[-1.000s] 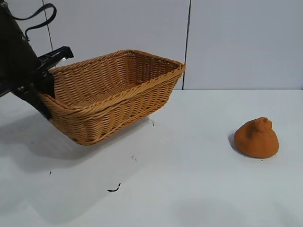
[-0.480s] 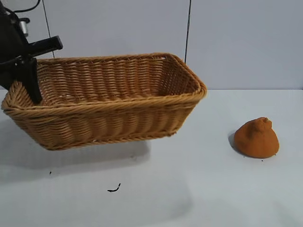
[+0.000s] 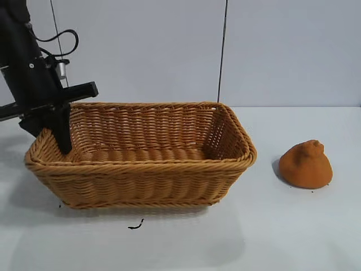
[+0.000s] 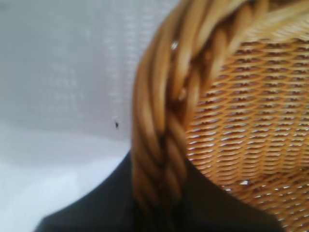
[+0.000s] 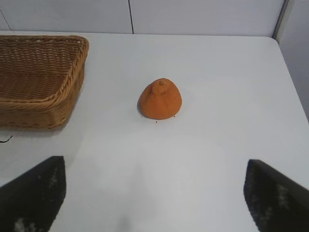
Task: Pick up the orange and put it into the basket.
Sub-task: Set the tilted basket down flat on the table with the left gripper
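Exterior view: basket (image 3: 146,169) held level just above the desk, left end effector (image 3: 59,132) clamping its left rim; orange (image 3: 306,164) lying well apart to the right. Left wrist view: braided rim pinched between fingers. Right wrist view: right end effector (image 5: 154,193) gaping wide, orange (image 5: 160,99) ahead, untouched.

The tan wicker basket (image 3: 146,158) hangs level just above the worktop, empty. Well apart from it, the dull-orange, knobby-topped orange (image 3: 306,165) rests upright on its rounded base.
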